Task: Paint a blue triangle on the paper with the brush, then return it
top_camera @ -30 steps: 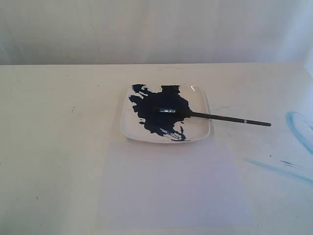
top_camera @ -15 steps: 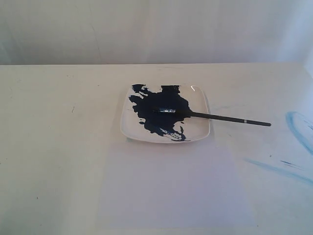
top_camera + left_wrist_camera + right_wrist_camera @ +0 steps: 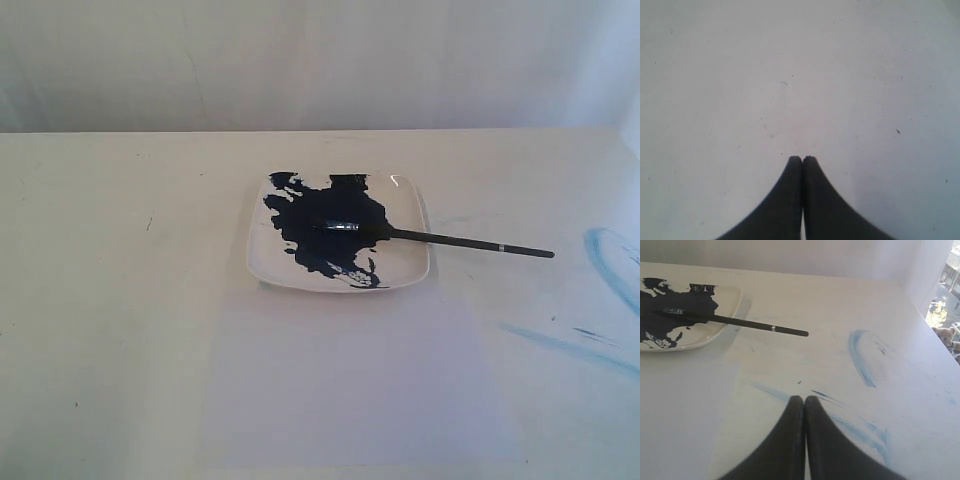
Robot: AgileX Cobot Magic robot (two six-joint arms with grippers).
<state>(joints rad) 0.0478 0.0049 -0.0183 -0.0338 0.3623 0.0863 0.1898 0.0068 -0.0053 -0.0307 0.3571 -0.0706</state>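
The brush [image 3: 450, 241] lies with its tip in navy paint on a square white plate [image 3: 405, 268], its black handle sticking out over the plate's right edge; the right wrist view also shows the brush [image 3: 747, 324] and the plate [image 3: 727, 297]. The paper [image 3: 350, 385] lies in front of the plate and bears no paint. No blue triangle shows. Neither arm appears in the exterior view. My left gripper [image 3: 802, 159] is shut over bare table. My right gripper [image 3: 804, 398] is shut and empty, well away from the handle's end, high over the table.
Faint light-blue streaks [image 3: 575, 345] and a curved smear [image 3: 610, 262] mark the table to the right of the paper. A pale wall runs behind the table. In the right wrist view the table's right edge [image 3: 935, 335] borders a cluttered area.
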